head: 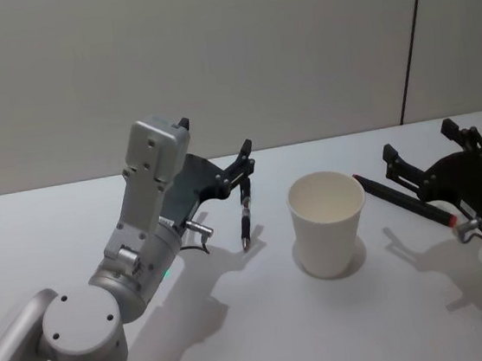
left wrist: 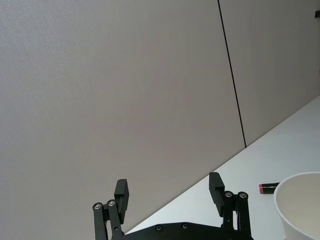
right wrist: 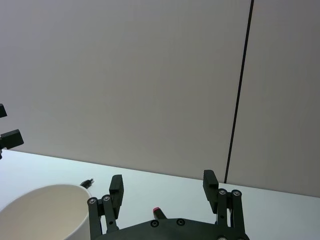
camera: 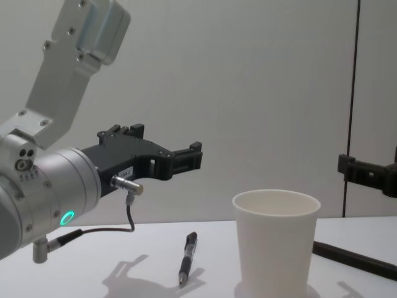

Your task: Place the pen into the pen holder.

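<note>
Left wrist view gives me the left tool [left wrist: 169,190] with its fingers spread wide and nothing between them. In the chest view it hangs well above the tabletop [head: 241,337], toward the left side. Below it the black pen [head: 246,217] lies flat, just left of the pen holder [head: 329,223] and not touching it. Its long axis runs roughly from the near edge toward the far edge, and the narrow writing end looks to point at the near edge. I judge it light, stiff and smooth-barrelled, apt to roll or skid under a pinch. I would close across the barrel near its middle, with the fingers set crosswise to that axis. The holder stands upright about mid-tabletop, its mouth open and nothing inside that I can see. Being paper, it should tip easily if knocked. Farther right, a second dark pen [head: 404,199] with a red end lies on a slant, the red end toward the right edge and the other end toward the far edge. My right tool [right wrist: 163,181] hovers over it, likewise wide open and empty.
</note>
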